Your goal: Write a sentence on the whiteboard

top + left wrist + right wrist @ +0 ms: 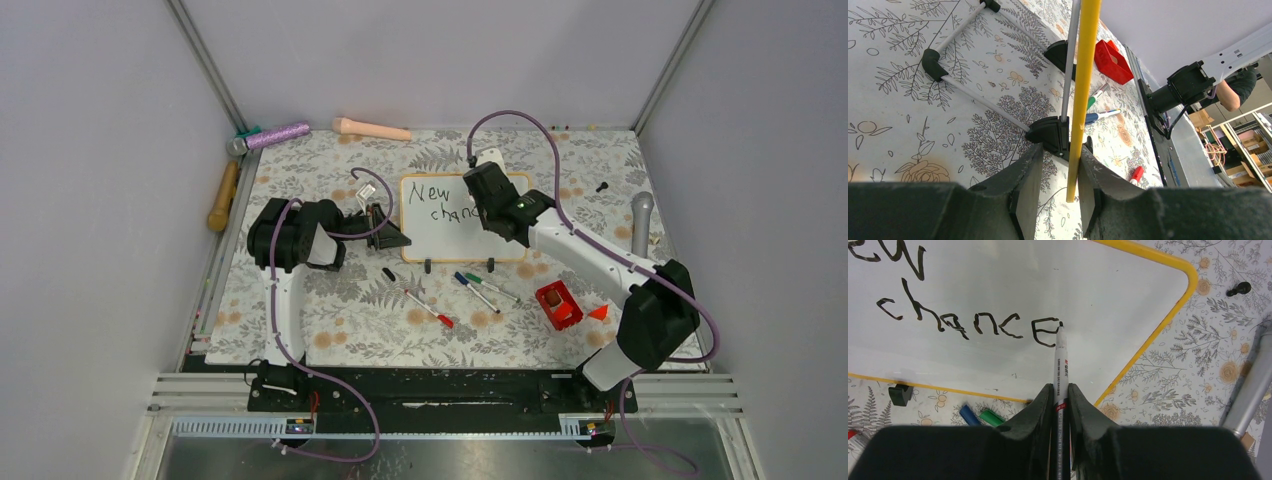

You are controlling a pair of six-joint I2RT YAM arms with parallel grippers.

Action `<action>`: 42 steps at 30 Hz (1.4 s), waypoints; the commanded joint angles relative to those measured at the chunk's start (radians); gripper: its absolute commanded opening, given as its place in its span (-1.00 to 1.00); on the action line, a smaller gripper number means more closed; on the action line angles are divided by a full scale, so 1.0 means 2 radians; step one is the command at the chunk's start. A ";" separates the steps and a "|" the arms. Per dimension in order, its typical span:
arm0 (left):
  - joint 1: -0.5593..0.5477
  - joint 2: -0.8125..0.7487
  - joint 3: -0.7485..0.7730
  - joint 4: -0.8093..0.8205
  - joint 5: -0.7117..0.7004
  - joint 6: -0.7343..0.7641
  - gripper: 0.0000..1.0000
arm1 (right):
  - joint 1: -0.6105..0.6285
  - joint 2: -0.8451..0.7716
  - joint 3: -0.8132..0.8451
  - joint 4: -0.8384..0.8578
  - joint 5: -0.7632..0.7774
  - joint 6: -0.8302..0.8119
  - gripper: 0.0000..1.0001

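Note:
The whiteboard (455,238) stands tilted at mid table, with its yellow-looking frame edge (1083,75) in the left wrist view. The sentence (968,325) reads "New" and below it "chance" in black; it also shows in the top view (438,200). My right gripper (1060,386) is shut on a black marker (1061,360), its tip touching the board just after the last "e". In the top view my right gripper (482,192) is over the board's right half. My left gripper (1062,150) straddles the board's left edge (386,228), open, with the right finger against the frame and a gap at the left finger.
Red-capped (430,310), blue (470,287) and green (492,288) markers lie in front of the board, with a black cap (388,273). A red box (558,305) and an orange piece (598,312) sit right. A grey cylinder (641,222) lies far right and a wooden handle (222,195) far left.

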 commanded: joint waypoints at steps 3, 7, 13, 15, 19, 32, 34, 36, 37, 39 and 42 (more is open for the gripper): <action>-0.001 0.013 0.005 0.002 -0.005 0.022 -0.39 | -0.006 -0.042 0.006 0.005 -0.007 0.006 -1.00; -0.001 0.013 0.005 0.003 -0.005 0.022 -0.39 | -0.006 -0.074 -0.024 0.042 -0.008 0.000 -1.00; -0.001 0.013 0.005 0.003 -0.006 0.022 -0.39 | -0.006 -0.072 -0.033 0.036 0.027 0.000 -1.00; -0.001 0.013 0.005 0.002 -0.005 0.022 -0.39 | -0.007 -0.069 -0.035 0.031 0.030 0.004 -1.00; -0.001 0.013 0.005 0.003 -0.006 0.022 -0.39 | -0.011 -0.063 -0.042 0.031 0.024 0.010 -1.00; -0.001 0.013 0.005 0.003 -0.007 0.022 -0.39 | -0.014 -0.049 -0.038 0.030 0.014 0.015 -1.00; -0.001 0.013 0.005 0.003 -0.006 0.022 -0.39 | -0.016 -0.046 -0.038 0.030 0.014 0.015 -1.00; -0.002 0.013 0.005 0.003 -0.006 0.022 -0.39 | -0.018 -0.042 -0.037 0.028 0.014 0.017 -1.00; -0.002 0.014 0.005 0.003 -0.006 0.022 -0.39 | -0.019 -0.041 -0.036 0.028 0.013 0.018 -1.00; -0.001 0.013 0.005 0.003 -0.006 0.022 -0.39 | -0.020 -0.038 -0.034 0.026 0.015 0.019 -1.00; -0.001 0.013 0.005 0.003 -0.006 0.022 -0.39 | -0.021 -0.034 -0.033 0.026 0.016 0.020 -1.00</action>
